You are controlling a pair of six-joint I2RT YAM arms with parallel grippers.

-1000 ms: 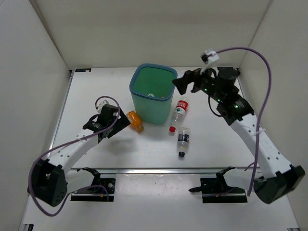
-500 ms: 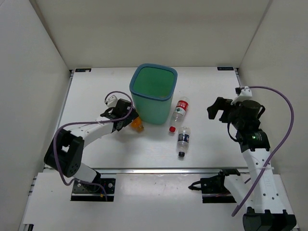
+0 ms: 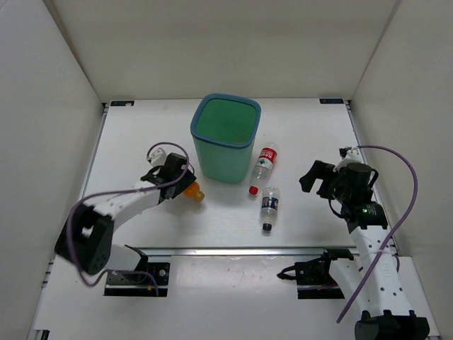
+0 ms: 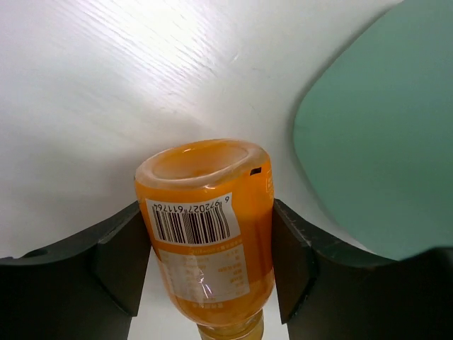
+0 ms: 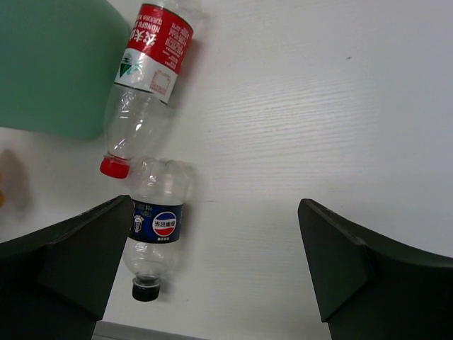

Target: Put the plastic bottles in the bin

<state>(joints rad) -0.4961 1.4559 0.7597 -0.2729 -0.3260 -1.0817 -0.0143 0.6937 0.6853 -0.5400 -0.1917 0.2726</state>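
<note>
We see the left jaws closed on the orange bottle (image 4: 205,234). In the left wrist view both dark fingers (image 4: 120,262) press against its sides, its barcode label faces the camera and its neck points away. From above, that bottle sits at the tip of the left arm (image 3: 124,204), just beside the near left corner of the bin (image 3: 223,164) and outside it. We cannot tell whether it rests on the table (image 3: 318,142) or hangs just above it. The bin stands upright toward the far middle of the table, mouth upward.

The right jaws stand wide open and hold nothing, hovering above the table to the right of the bin. In the right wrist view two clear bottles lie on their sides. The red-labelled bottle (image 5: 148,78) lies just beside the bin's right wall, its red cap (image 5: 114,166) pointing toward the near edge. The blue-labelled bottle (image 5: 157,219) lies next to that cap, nearer to us, with its black cap (image 5: 144,290) also toward the near edge. Both are outside the bin.
</note>
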